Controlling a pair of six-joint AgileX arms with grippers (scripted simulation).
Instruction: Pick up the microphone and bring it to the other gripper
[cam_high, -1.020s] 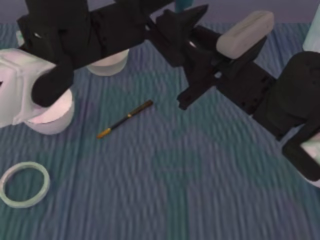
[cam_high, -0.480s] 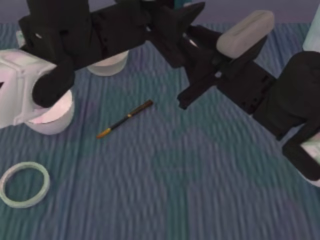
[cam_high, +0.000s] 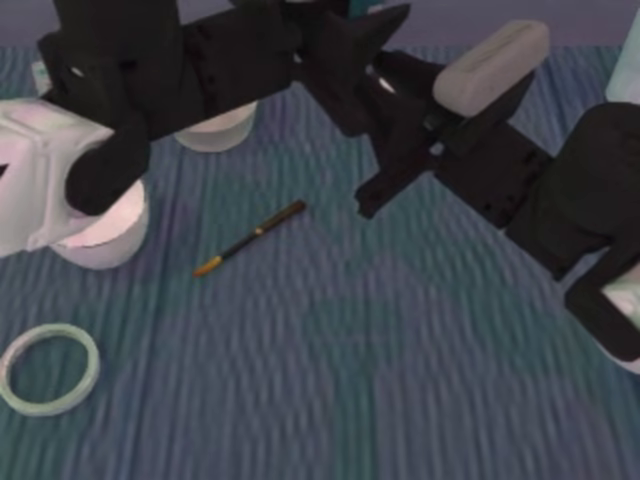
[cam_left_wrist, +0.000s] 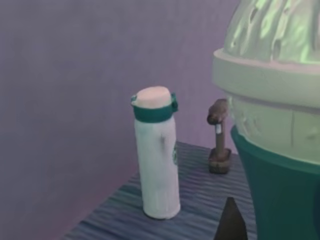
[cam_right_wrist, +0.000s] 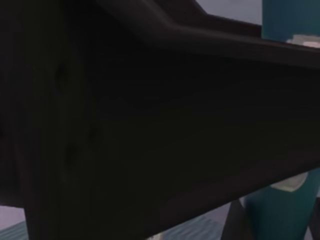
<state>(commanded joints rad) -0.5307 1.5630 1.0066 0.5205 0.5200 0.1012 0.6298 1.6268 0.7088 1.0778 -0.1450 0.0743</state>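
At the far edge of the counter (cam_high: 400, 380), near the middle of the top view, the 2 AgileX arms meet. The left end effector (cam_high: 330, 40) reaches in from the left and the right end effector (cam_high: 375, 130) from the right, so their black bodies overlap.

1. Location of the microphone (cam_left_wrist: 272, 125): it is off the counter and upright. It fills one side of the left wrist view at close range, with the pale ribbed head above the teal handle. In the top view only a teal sliver (cam_high: 365, 8) shows at the upper border, above both end effectors. The right wrist view is mostly dark arm housing, with part of the teal handle (cam_right_wrist: 282, 205) at its edge.

2. End effector state: I cannot tell for either unit whether it is apart, together or clamped on the handle, because the contact zone is hidden.

3. Progress: the pick-up is judged complete, since the microphone is raised. Its closeness to the left wrist camera suggests that the left arm carries it. The transfer approach is judged nearly complete. What is left, at most, is a final alignment.

4. Other items: a thin orange-tipped brush (cam_high: 250, 238) and a pale ring (cam_high: 48, 368) lie on the counter, well apart from the meeting point. A white bottle with a teal cap (cam_left_wrist: 157, 160) stands beyond the microphone.
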